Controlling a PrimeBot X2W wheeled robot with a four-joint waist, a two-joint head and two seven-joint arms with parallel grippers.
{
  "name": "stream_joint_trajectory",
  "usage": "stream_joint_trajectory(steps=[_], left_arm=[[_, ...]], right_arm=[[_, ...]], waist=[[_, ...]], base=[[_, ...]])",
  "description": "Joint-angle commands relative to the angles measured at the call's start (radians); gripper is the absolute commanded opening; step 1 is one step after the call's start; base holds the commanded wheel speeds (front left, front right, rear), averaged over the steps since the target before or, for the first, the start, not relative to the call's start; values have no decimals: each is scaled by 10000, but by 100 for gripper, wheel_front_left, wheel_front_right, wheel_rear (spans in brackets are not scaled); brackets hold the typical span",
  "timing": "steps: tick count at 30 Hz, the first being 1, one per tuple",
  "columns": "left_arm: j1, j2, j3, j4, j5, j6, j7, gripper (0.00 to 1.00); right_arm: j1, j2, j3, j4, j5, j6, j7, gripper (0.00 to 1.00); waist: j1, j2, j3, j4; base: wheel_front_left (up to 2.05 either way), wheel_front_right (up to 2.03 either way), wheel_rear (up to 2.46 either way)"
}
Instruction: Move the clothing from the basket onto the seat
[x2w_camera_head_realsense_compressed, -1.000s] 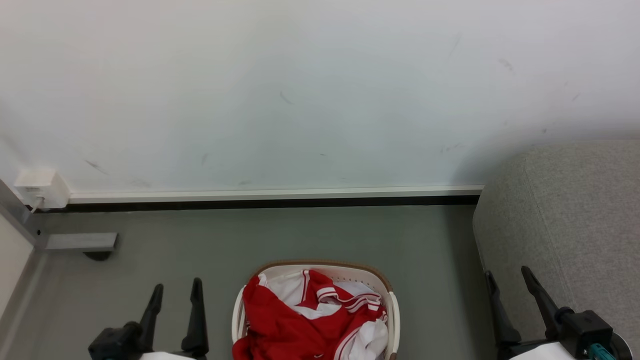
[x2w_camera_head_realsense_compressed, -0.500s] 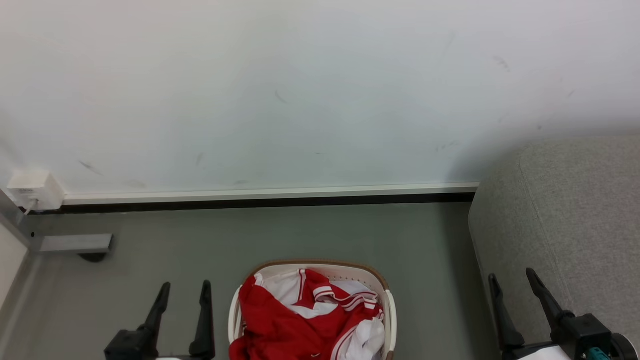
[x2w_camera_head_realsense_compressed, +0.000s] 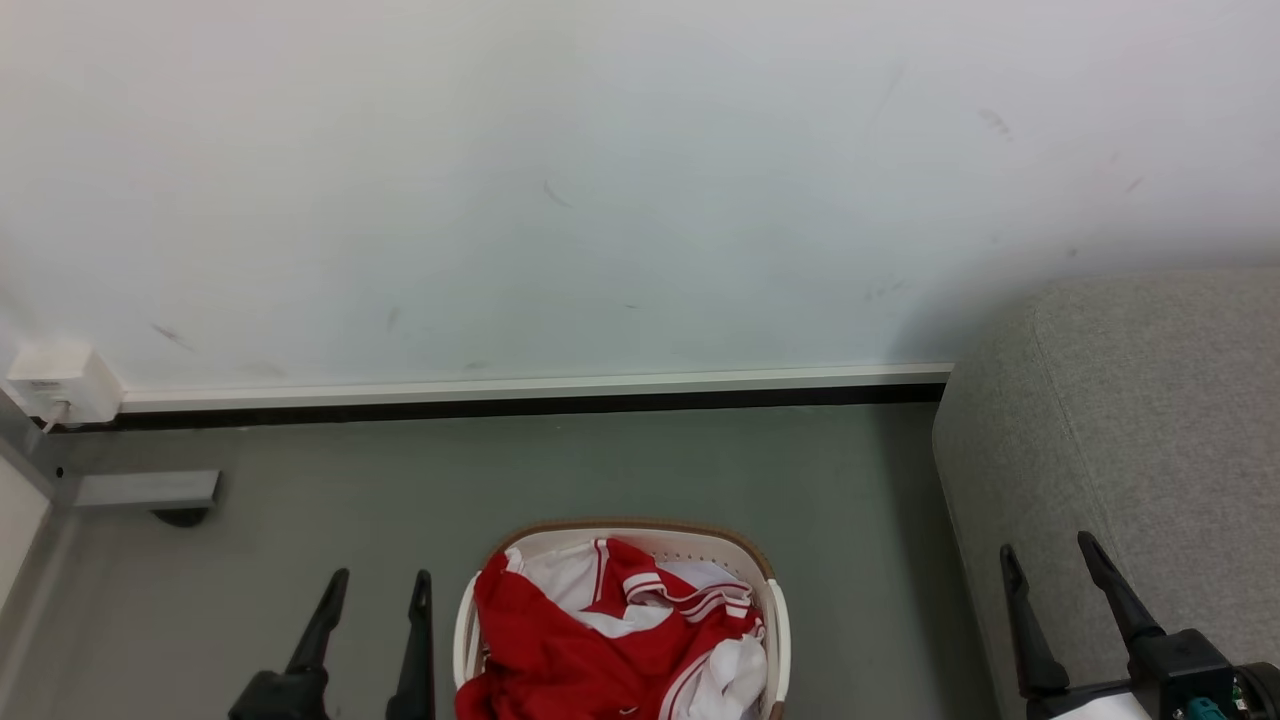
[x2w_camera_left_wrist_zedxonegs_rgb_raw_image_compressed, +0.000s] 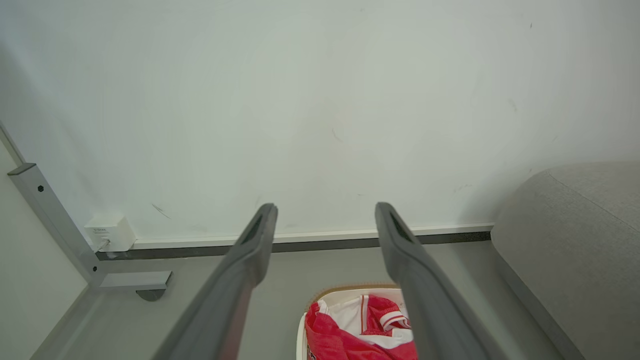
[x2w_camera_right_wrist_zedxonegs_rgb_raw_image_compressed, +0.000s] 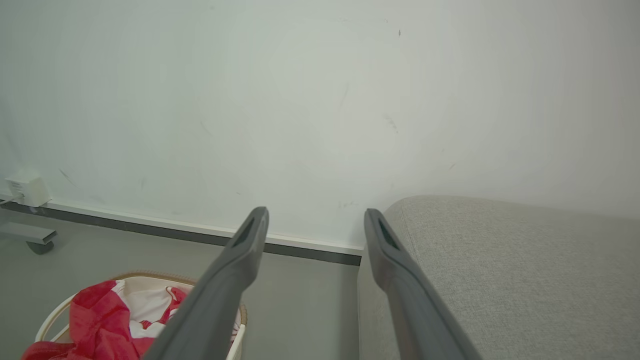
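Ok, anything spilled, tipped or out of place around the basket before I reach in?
Nothing serious. The basket stands upright on the floor with the clothing heaped inside; one red fold seems to lap over its left rim. The wall carries faint scuff marks.

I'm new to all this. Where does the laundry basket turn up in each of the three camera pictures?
Head view: basket at bottom centre, cut off by the lower edge.
Left wrist view: basket at the bottom, just right of centre.
Right wrist view: basket in the lower left corner.
Shared landmark: the small white wall box, left of the basket in all three.
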Motion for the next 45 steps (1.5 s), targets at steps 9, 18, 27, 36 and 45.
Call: stream_joint_trajectory(steps=[9,18,27,36,45], left_arm=[[163,-42,202,113,330,-113,-82,100],[139,-88,429,133,192,-225,-80,100],[-62,-128,547,157,206,-313,-80,100],[-1256,-144,-40,754,597,-679,-80,100],[-3889,-112,-1213,3474,1014,-1119,-80,100]], right_arm=[[-72,-60,-187,99,-108,-21,-98,100],[21,-59,-118,145,178,-21,-98,100],[-232,-60,-30,54,201,-21,-98,100],[-908,-57,-96,-564,138,-21,-95,100],[-2181,-47,-44,-1409,416,-21,-78,100]], waist=[[0,0,-9,7],[0,0,54,-29],[0,0,348,-186],[0,0,1856,-515],[0,0,4351,-827]], base=[[0,0,0],[0,0,0],[0,0,0],[0,0,0],[0,0,0]])
